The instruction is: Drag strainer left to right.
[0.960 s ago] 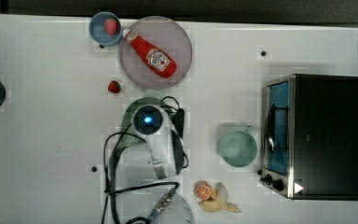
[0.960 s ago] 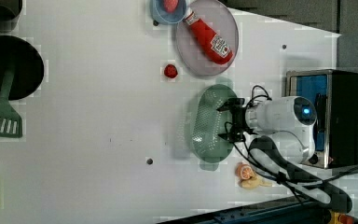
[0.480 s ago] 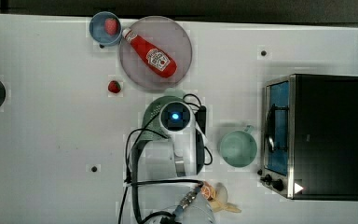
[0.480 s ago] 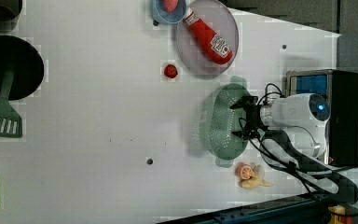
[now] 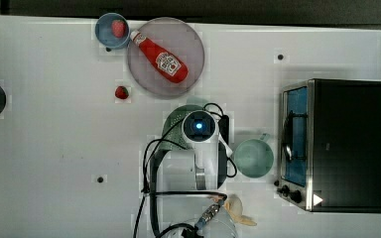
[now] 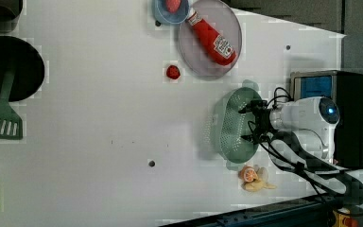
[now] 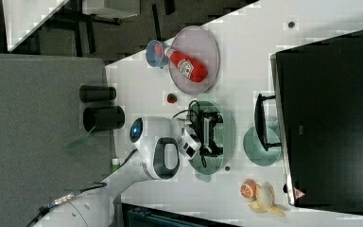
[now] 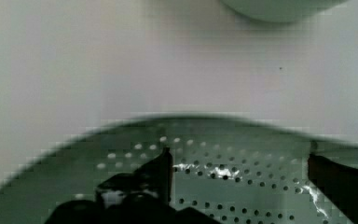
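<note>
The strainer (image 6: 227, 137), a pale mint-green oblong basket with a perforated bottom, lies on the white table in front of the toaster oven. My gripper (image 6: 249, 124) reaches down into it, open, with the fingers spread wide over the holed bottom (image 8: 242, 186). One fingertip (image 8: 163, 165) and the other (image 8: 338, 170) stand inside the strainer's wall. In the top view my arm's wrist (image 5: 198, 126) covers most of the strainer (image 5: 172, 130). The right view shows the gripper (image 7: 213, 135) inside the strainer (image 7: 228, 132).
A teal mug (image 5: 252, 157) stands just to the top view's right of the strainer, with the toaster oven (image 5: 337, 144) beyond it. A grey plate (image 5: 151, 74) holds a ketchup bottle (image 5: 161, 59). Nearby are a strawberry (image 5: 122, 92), a blue bowl (image 5: 104, 34) and fruit (image 5: 238, 210).
My arm and the strainer have slid together toward the top view's right, closer to the mug. The fingers stay spread inside the basket.
</note>
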Controlling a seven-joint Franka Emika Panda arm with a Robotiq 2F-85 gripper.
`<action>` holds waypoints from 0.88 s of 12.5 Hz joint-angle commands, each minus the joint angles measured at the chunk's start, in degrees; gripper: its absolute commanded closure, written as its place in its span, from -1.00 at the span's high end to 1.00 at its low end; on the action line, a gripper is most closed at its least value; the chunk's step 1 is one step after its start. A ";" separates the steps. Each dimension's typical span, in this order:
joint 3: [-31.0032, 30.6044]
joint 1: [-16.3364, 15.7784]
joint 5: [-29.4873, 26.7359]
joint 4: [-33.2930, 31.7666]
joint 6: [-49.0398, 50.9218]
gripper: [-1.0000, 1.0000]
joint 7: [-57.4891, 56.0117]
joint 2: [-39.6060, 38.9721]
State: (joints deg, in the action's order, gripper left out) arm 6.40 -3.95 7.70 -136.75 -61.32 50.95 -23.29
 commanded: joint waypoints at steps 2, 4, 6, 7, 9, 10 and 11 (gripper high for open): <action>-0.59 -0.76 0.87 0.37 -0.24 1.00 -5.22 5.17; -2.45 -0.76 0.51 0.52 3.32 1.00 -11.28 11.43; -2.80 -0.74 0.34 2.11 12.00 1.00 -18.32 19.26; -2.66 -0.66 0.02 3.58 17.99 1.00 -21.87 23.30; -2.28 -0.66 -2.20 7.86 29.36 1.00 -28.81 30.87; -2.05 -0.66 -3.97 10.67 35.06 1.00 -31.85 34.01; -1.90 -0.66 -5.71 13.46 40.66 1.00 -35.40 36.57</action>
State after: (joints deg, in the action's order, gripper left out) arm 3.66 -5.83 4.05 -122.76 -22.35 24.55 11.79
